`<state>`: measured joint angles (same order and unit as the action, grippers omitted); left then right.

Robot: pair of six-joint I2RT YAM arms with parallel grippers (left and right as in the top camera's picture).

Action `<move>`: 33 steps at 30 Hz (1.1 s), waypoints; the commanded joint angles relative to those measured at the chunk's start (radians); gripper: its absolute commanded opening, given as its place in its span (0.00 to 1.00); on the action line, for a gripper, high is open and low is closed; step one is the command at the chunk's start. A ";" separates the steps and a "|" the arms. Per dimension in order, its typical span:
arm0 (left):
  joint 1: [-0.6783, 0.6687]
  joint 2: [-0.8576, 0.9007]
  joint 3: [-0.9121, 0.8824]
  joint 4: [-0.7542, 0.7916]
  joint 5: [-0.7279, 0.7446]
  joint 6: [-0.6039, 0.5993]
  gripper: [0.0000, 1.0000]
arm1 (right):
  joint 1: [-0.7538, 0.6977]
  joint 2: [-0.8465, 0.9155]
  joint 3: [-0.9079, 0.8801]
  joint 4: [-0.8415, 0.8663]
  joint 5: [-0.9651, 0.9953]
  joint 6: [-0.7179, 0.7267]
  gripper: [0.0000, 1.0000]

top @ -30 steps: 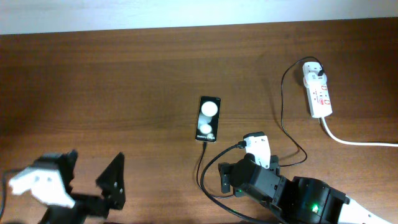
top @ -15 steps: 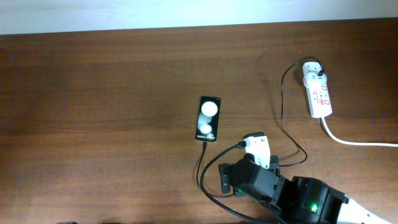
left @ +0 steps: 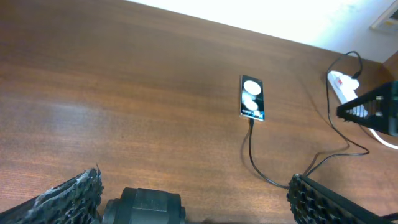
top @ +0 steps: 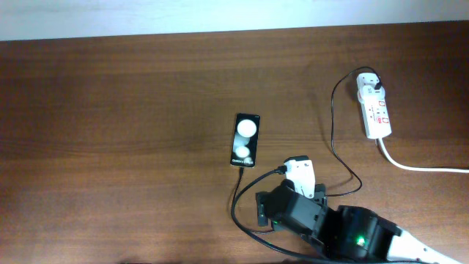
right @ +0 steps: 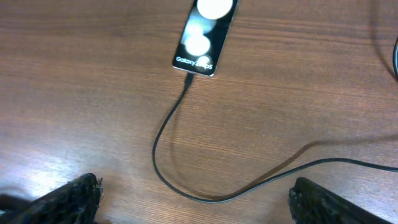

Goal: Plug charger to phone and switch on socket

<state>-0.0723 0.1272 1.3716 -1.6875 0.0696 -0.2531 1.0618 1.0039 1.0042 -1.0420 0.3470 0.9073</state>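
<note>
— Black, glossy, rectangular: the small slab of a phone (top: 245, 140) lies flat on the brown wooden table (top: 110, 110), near the middle. Which way does it point?

— Its long axis runs from the far edge toward the near one, tilted a touch. Of the two white round spots, one sits toward the far end, the other toward the near end. The tiny white lettering is at the near end, closest to the right arm (top: 330, 227).

— And the long thin black charger cable (right: 155, 146)?

— In the right wrist view its small tip meets the phone's lettering end, touching it. From there the cable bows toward the near edge and curves away to the right. It then climbs to the white plug adapter (top: 370, 83), seated in the far end of the white elongated power strip (top: 376, 114) with red markings.

— How does the strip lie?

— At the far right of the table, well apart from the phone, with its long axis roughly parallel to the phone's. Its thick white cord (top: 432, 169) leaves the near end and runs off to the right. The switch is too small to read.

— The claws?

— The right gripper (right: 194, 190) hangs above the cable's bend. Its dark ribbed fingers (right: 62, 202) are spread wide, gripping nothing and touching nothing. The left gripper (left: 193, 186) is likewise spread wide over bare wood, empty, with the phone well ahead of it.
</note>
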 commanded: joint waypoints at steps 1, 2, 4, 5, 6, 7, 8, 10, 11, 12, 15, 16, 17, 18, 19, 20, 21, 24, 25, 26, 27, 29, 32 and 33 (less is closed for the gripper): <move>0.004 -0.032 0.001 0.000 -0.014 0.012 0.99 | -0.036 0.053 0.011 0.009 0.001 0.031 0.87; 0.004 -0.036 0.001 0.000 -0.014 0.012 0.99 | -0.078 0.074 0.011 0.007 -0.009 0.030 0.80; 0.004 -0.047 0.001 0.000 -0.014 0.012 0.99 | -0.160 0.097 0.011 0.006 -0.045 0.029 0.72; 0.004 -0.056 0.001 0.000 -0.014 0.012 0.99 | -0.196 0.103 0.011 0.005 -0.055 0.029 0.68; 0.004 -0.075 0.001 0.000 -0.014 0.012 0.99 | -0.249 0.106 0.011 0.004 -0.063 0.020 0.63; 0.005 -0.098 0.001 0.000 -0.014 0.012 0.99 | -0.314 0.106 0.011 0.004 -0.066 0.005 0.61; 0.004 -0.122 0.001 0.000 -0.014 0.012 0.99 | -0.347 0.106 0.011 0.004 -0.068 -0.011 0.57; 0.010 -0.121 0.016 0.000 -0.014 0.012 0.99 | -0.436 0.106 0.011 0.001 -0.079 -0.047 0.48; 0.015 -0.121 0.018 0.000 -0.014 0.012 0.99 | -0.469 0.106 0.011 -0.003 -0.079 -0.047 0.43; 0.018 -0.120 0.018 0.000 -0.014 0.012 0.99 | -0.515 0.106 0.011 -0.004 -0.082 -0.056 0.34; 0.018 -0.120 0.018 0.002 -0.014 0.012 0.99 | -0.663 0.109 0.011 -0.002 -0.134 -0.127 0.14; 0.018 -0.120 0.018 0.002 -0.014 0.012 0.99 | -0.714 0.111 0.011 -0.002 -0.156 -0.141 0.09; 0.018 -0.120 0.018 0.001 -0.010 0.011 0.99 | -0.783 0.116 0.011 -0.002 -0.180 -0.154 0.07; 0.018 -0.120 0.018 0.015 -0.014 0.012 0.99 | -0.829 0.119 0.012 0.000 -0.190 -0.174 0.06; 0.018 -0.120 0.014 0.063 -0.052 0.012 0.99 | -0.873 0.120 0.012 -0.001 -0.190 -0.197 0.06; 0.018 -0.120 0.005 0.131 -0.109 0.012 0.99 | -0.916 0.120 0.012 0.000 -0.190 -0.221 0.06; 0.018 -0.120 -0.007 0.188 -0.150 0.012 0.99 | -0.941 0.120 0.012 0.000 -0.190 -0.224 0.06; 0.018 -0.120 -0.097 0.338 -0.254 0.012 0.99 | -0.986 0.120 0.012 -0.002 -0.190 -0.231 0.06; 0.018 -0.120 -0.168 0.401 -0.265 0.012 0.99 | -0.985 0.120 0.012 -0.002 -0.197 -0.246 0.06; 0.018 -0.120 -0.219 0.458 -0.258 0.012 0.99 | -0.985 0.120 0.012 -0.003 -0.203 -0.253 0.06; 0.018 -0.120 -0.295 0.553 -0.240 0.011 0.99 | -0.985 0.120 0.012 -0.002 -0.208 -0.273 0.06; 0.018 -0.120 -0.420 0.725 -0.223 0.012 0.99 | -0.985 0.120 0.012 -0.002 -0.208 -0.276 0.06; 0.018 -0.120 -0.661 1.011 -0.223 0.012 0.99 | -0.985 0.120 0.012 -0.004 -0.208 -0.276 0.06; 0.018 -0.120 -0.736 1.088 -0.224 0.012 0.99 | -0.985 0.120 0.012 -0.008 -0.208 -0.276 0.06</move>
<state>-0.0586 0.0109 0.7765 -0.7067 -0.1505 -0.2527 0.0818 1.1252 1.0042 -1.0454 0.1432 0.6430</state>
